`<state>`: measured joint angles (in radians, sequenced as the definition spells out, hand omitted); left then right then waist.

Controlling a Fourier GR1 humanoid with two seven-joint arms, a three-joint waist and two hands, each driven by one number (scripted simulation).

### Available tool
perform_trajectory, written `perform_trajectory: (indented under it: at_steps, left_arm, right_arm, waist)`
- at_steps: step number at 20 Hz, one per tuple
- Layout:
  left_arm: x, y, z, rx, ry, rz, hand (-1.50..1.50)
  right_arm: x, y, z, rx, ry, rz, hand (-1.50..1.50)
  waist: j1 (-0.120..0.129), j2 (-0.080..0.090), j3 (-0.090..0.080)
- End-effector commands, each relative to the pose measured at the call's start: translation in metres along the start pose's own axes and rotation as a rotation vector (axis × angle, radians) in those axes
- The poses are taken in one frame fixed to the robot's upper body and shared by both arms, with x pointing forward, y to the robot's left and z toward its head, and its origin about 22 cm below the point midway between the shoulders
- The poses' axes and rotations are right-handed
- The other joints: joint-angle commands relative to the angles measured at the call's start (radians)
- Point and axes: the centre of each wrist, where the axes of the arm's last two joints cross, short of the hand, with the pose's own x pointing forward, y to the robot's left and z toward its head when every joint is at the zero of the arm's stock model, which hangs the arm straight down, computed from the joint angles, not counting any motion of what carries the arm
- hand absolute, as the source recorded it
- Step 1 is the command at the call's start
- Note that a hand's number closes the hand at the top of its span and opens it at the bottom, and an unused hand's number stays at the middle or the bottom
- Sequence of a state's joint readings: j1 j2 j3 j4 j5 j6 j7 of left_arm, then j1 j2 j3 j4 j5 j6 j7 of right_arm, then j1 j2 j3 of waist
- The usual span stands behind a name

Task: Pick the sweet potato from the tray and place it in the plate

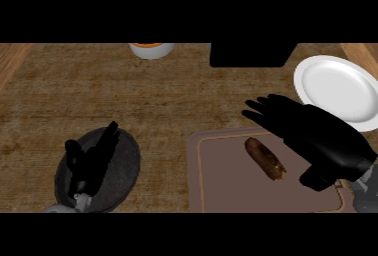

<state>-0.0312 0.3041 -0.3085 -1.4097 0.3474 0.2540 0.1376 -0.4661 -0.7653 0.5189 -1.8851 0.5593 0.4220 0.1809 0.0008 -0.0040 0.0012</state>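
While the sweet potato lies on the brown tray, no part of the job is done yet. Closest to the robot, the tray sits at the lower right of the counter. The sweet potato lies slanted near its middle, and nothing holds it.

The right hand hangs over the right side of the tray, just beside the sweet potato. Its fingers are spread out and straight, so it grasps nothing. It looks a little apart from the sweet potato, but I cannot be sure from above.

At the lower left, the left hand rests with relaxed fingers up, over a dark round dish.

What is left, I think, is to grab the sweet potato, lift it, carry it over and set it down.

Farther back on the right is the white plate, with nothing on it, near the tray's far corner. Nothing stands between the tray and the plate.

At the far edge, a black box sits near the plate's left side, so a wide swing could bump it. A white cup with an orange top stands well apart.
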Motion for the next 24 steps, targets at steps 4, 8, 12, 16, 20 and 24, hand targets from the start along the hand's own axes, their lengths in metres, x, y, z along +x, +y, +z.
perform_trajectory:
  at_steps: [4,8,12,16,20,24]
  left_arm:
    - [-0.013,-0.012,-0.008,-0.009,0.018,0.011,0.0]
    - [-0.016,-0.018,-0.003,0.005,0.023,0.015,0.0]
    - [-0.016,-0.007,0.018,0.002,0.021,0.012,0.0]
    - [0.003,0.011,0.01,-0.005,0.027,0.013,0.0]
    - [-0.008,0.008,0.006,0.01,0.041,0.007,0.0]
    - [-0.014,-0.01,-0.006,0.006,0.022,-0.001,0.0]
  right_arm:
    - [0.034,0.039,-0.012,0.013,0.082,0.081,-1.5]
    - [0.017,0.051,-0.021,0.112,0.102,0.065,-1.5]
    - [0.016,0.072,-0.02,0.138,0.106,0.034,-1.5]
    - [0.027,0.088,-0.024,0.14,0.107,0.025,-1.5]
    - [0.017,0.095,-0.015,0.107,0.125,0.12,-1.5]
    - [0.007,0.093,-0.02,0.097,0.172,0.173,-1.5]
  waist:
    - [-0.001,0.004,-0.002]
    - [0.001,0.004,-0.001]
    - [0.004,0.003,-0.001]
    - [0.003,0.003,-0.001]
    - [0.0,0.003,-0.001]
    - [-0.003,0.004,-0.001]
